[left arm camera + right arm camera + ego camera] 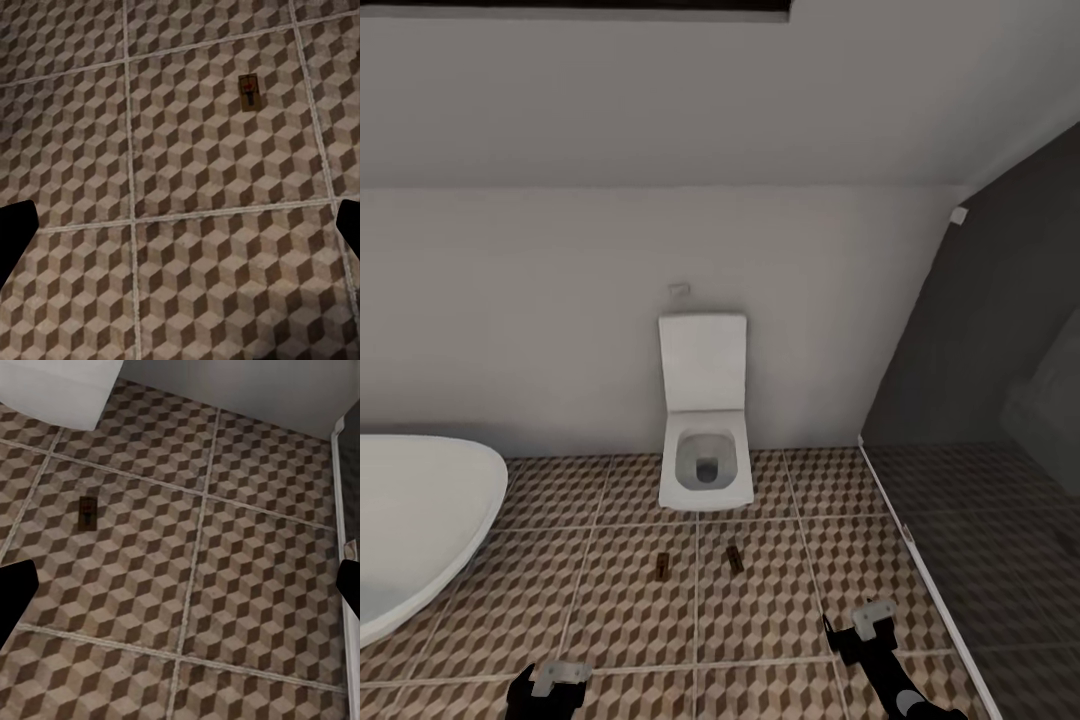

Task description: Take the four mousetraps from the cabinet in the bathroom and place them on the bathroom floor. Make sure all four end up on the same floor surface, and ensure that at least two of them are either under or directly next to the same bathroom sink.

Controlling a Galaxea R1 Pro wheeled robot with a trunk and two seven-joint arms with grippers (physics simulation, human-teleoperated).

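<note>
Ahead of me the toilet (703,425) stands against the back wall (560,300), on the bathroom floor (610,610). Two mousetraps lie on the floor before it, near each other but apart: the left mousetrap (662,566) and the right mousetrap (735,558), each on its own tile either side of a grout line. The bathtub (415,525) sits to my left; a glass partition (980,420) runs along my right. I see one trap (250,91) below my left wrist and one (87,511) below my right.

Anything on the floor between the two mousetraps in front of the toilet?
No. In the head view, only bare patterned tile and one grout line lie between the left mousetrap and the right mousetrap.
</note>
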